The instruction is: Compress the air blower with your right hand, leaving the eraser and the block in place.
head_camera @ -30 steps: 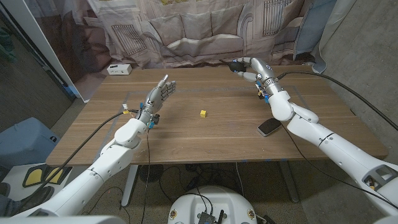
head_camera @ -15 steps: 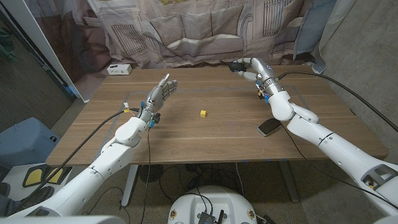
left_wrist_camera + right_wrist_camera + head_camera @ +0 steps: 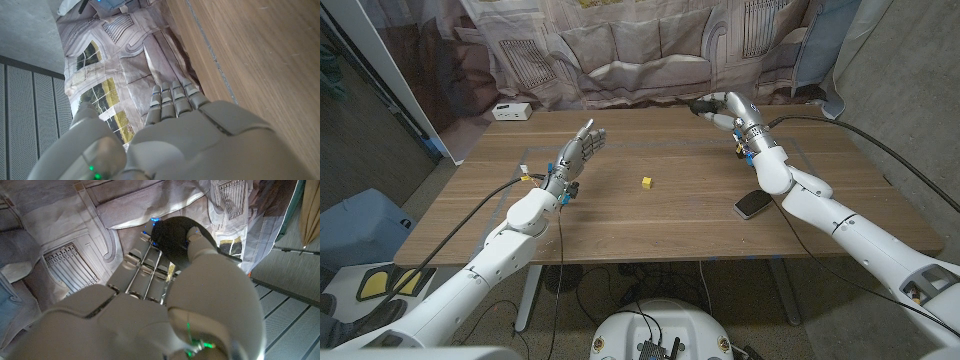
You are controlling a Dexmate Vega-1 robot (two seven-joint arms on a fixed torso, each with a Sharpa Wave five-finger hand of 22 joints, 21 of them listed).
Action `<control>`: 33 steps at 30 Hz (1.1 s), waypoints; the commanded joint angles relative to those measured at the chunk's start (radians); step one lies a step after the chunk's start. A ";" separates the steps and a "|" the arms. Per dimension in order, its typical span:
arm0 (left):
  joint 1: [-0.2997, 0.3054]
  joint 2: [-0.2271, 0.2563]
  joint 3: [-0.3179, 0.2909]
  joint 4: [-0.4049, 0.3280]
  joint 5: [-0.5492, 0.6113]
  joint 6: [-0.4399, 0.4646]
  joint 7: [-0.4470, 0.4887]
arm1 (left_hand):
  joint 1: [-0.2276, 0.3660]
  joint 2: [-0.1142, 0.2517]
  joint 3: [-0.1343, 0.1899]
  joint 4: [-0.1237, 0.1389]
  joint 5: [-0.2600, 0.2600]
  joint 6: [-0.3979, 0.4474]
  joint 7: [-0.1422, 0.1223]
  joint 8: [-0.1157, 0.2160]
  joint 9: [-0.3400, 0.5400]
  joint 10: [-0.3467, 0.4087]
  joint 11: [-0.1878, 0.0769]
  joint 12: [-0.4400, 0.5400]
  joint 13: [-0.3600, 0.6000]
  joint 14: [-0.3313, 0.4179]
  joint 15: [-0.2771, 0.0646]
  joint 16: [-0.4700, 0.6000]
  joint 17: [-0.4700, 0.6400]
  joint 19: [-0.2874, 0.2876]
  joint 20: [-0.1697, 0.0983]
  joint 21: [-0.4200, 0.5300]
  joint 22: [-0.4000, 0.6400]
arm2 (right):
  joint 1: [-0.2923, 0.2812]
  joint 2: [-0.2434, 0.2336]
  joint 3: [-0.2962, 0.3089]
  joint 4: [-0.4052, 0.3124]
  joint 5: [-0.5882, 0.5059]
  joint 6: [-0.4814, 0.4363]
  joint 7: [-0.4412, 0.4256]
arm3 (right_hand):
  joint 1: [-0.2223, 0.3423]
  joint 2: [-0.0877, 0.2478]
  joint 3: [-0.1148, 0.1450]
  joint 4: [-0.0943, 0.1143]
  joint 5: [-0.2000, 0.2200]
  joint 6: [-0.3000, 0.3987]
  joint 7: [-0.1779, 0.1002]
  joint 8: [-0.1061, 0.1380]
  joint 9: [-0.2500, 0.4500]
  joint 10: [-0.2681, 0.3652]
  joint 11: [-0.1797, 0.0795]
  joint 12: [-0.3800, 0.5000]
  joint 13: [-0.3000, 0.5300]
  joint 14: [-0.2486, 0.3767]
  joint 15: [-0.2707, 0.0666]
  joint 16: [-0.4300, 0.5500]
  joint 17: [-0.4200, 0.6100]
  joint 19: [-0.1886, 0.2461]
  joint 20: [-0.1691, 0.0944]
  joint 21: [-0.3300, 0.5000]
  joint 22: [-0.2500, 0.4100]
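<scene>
My right hand [image 3: 720,105] has its fingers [image 3: 150,262] curled around the blower [image 3: 172,237], a black bulb held up over the far side of the table [image 3: 680,215]; in the wrist view the thumb presses on its top. I judge the squeeze itself is the step in hand, though I cannot tell how far the bulb is pressed in. Next I would close the fingers evenly, without swinging the arm. The block [image 3: 646,182], small and yellow, sits mid-table, well apart. The dark flat eraser [image 3: 753,205] lies beside my right forearm. My left hand [image 3: 575,150] holds nothing, fingers straight, off to the left.
</scene>
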 commanded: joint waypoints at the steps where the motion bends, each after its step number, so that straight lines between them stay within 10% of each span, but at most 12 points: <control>1: -0.002 -0.004 0.000 0.009 -0.002 -0.010 -0.003 | 0.001 0.006 0.001 -0.005 -0.001 0.008 0.000 -0.001 0.004 0.006 0.002 -0.005 0.003 0.005 0.002 -0.003 0.002 0.010 0.000 -0.004 0.005 | 0.001 0.008 0.000 0.017 -0.003 0.022 -0.021 | 0.004 0.011 0.007 0.001 0.003 0.034 0.000 0.015 0.003 0.028 0.002 0.009 0.002 0.027 -0.079 0.012 -0.002 0.017 -0.001 0.009 0.005; 33: 0.001 0.008 -0.004 -0.006 0.001 -0.002 0.000 | 0.000 0.007 0.001 -0.008 -0.001 0.010 0.002 -0.001 0.004 0.005 0.002 -0.006 0.003 0.011 0.006 -0.001 0.002 0.021 0.008 0.000 0.005 | 0.006 0.009 0.003 0.015 0.001 0.032 -0.004 | 0.013 0.023 0.018 -0.008 -0.002 0.125 0.023 0.029 -0.002 0.123 0.005 0.017 -0.002 0.122 -0.093 0.033 -0.003 0.077 -0.010 0.042 0.010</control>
